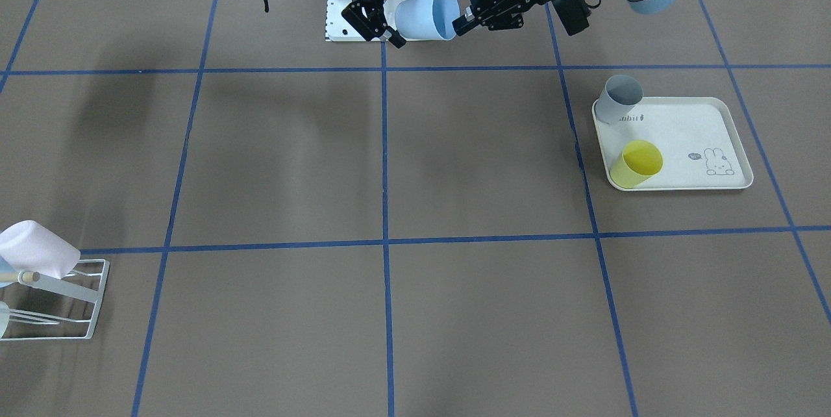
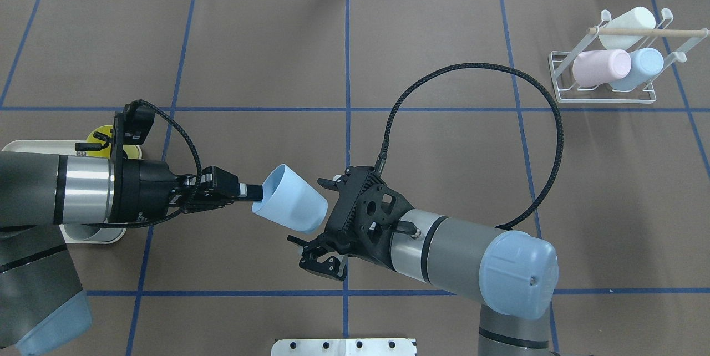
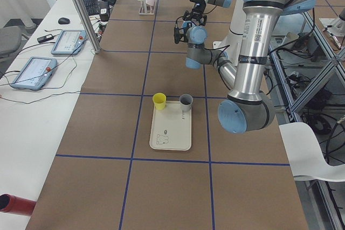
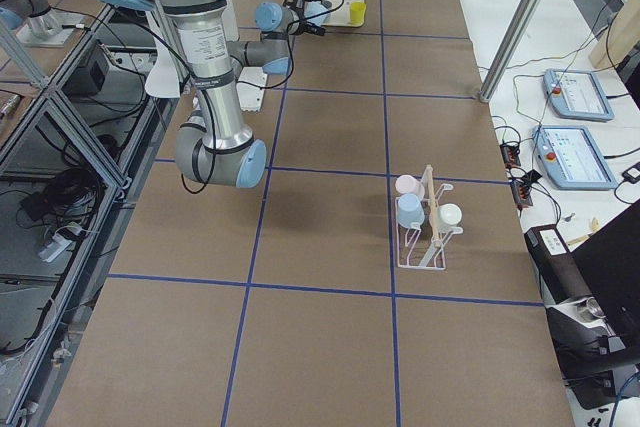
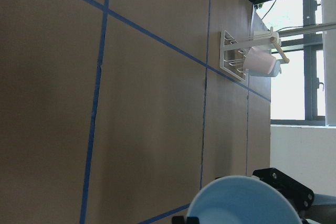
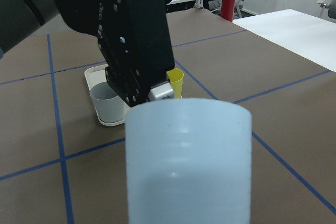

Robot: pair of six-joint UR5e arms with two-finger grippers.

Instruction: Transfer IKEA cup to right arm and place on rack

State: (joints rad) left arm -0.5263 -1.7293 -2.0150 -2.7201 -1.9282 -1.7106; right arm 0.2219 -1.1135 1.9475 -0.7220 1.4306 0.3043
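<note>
The pale blue IKEA cup [image 2: 288,206] hangs on its side in mid-air between my two arms. My left gripper [image 2: 249,192] is shut on its rim, one finger inside the mouth. It also shows in the front-facing view [image 1: 462,22]. My right gripper [image 2: 317,220] is open, with its fingers spread on either side of the cup's base and not closed on it. In the front-facing view the cup [image 1: 425,14] lies just right of my right gripper [image 1: 389,8]. The cup [image 6: 189,166] fills the lower middle of the right wrist view. The white wire rack [image 2: 604,95] stands far right and holds pink, blue and white cups.
A cream rabbit-print tray [image 1: 714,118] on my left side holds a grey cup [image 1: 620,100] and a yellow cup [image 1: 636,164]. A white mounting plate [image 2: 344,346] lies at the table's near edge. The rack [image 1: 84,313] is at the table's far corner.
</note>
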